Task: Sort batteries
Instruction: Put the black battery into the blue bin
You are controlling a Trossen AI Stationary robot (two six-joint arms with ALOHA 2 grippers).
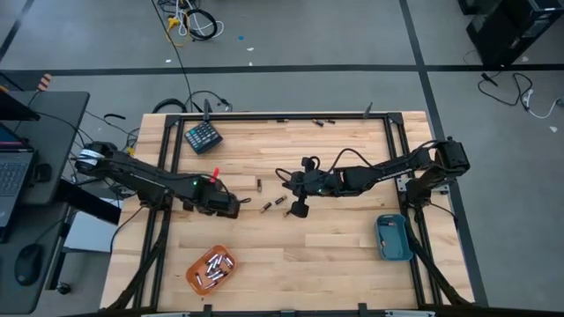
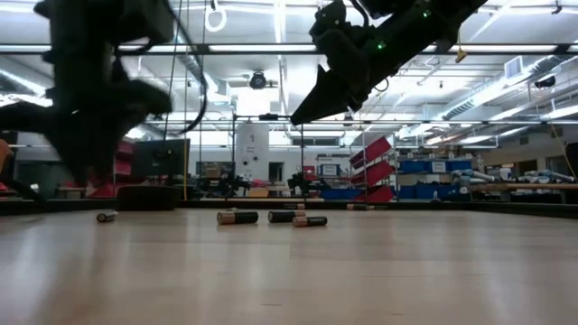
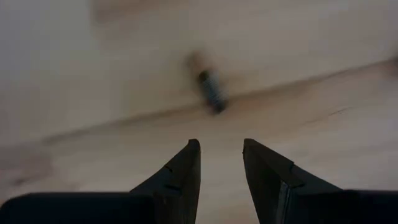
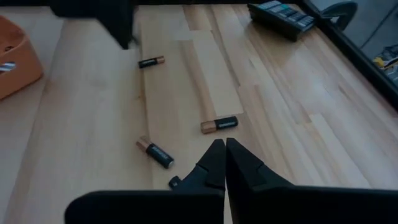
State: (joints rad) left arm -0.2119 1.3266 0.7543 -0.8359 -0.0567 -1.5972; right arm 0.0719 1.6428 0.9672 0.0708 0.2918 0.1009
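High view: four loose batteries lie on the table between the two claws, one near the left gripper, three just beside the right gripper; three more rest at the far edge; left fingers stand slightly spread, holding nothing, one cell just ahead; right fingers pressed together, empty; one orange tray holds a cluster of cells, one blue tray and one teal keypad block sit well apart.
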